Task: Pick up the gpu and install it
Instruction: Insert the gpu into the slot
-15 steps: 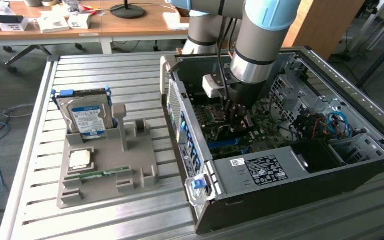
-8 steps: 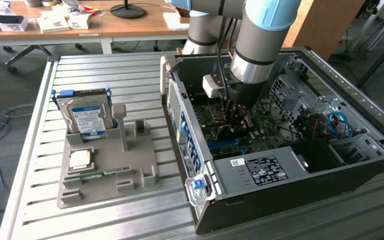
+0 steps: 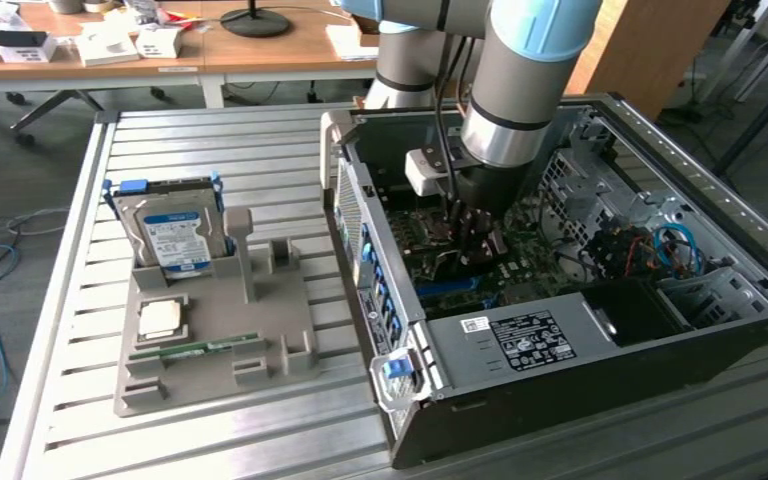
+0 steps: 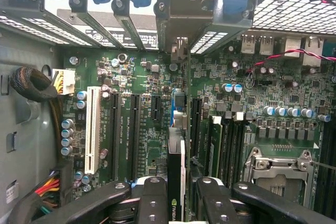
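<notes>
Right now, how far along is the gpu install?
Done: the gpu is off the grey holder and inside the PC case. In hand: the gripper is shut on the gpu, holding it edge-on over the motherboard slots. Left: cannot tell if it's seated; grip not yet released.

On the slatted metal bench (image 3: 77, 250), the open black computer case (image 3: 491, 420) sits at the exterior view's right and the grey plastic holder tray (image 3: 211, 375) at its left. The boxy labelled hard drive (image 3: 171, 235) stands at the tray's rear. Inside the case, the pincer (image 4: 176, 192) grips the thin dark gpu (image 4: 175, 166) edge-on to the green motherboard (image 4: 142, 82), among its long slots.
</notes>
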Controlling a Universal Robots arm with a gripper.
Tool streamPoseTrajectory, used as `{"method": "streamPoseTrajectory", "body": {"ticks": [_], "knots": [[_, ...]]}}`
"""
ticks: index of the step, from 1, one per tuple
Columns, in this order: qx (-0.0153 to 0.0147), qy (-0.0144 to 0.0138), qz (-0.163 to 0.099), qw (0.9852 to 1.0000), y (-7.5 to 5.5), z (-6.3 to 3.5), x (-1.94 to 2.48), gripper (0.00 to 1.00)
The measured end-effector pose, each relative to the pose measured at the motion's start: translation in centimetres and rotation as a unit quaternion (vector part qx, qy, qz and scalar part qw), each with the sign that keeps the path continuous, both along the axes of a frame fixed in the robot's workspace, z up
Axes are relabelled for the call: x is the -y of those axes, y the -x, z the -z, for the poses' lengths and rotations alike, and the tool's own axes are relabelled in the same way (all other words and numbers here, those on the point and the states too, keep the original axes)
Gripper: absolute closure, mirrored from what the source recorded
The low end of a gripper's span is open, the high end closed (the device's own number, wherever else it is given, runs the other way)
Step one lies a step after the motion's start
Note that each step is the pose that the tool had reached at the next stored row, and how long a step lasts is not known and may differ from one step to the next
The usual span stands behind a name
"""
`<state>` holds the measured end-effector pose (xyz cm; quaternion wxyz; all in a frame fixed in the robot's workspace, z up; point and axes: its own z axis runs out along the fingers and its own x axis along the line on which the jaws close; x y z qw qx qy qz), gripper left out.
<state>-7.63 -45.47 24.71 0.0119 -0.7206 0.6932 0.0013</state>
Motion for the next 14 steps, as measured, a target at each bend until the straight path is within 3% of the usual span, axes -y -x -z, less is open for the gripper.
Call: {"method": "streamPoseTrajectory", "body": {"ticks": [14], "knots": [[-0.0001, 0.0000, 0.000, 1.0000, -0.19, 0.00, 0.01, 0.74]]}}
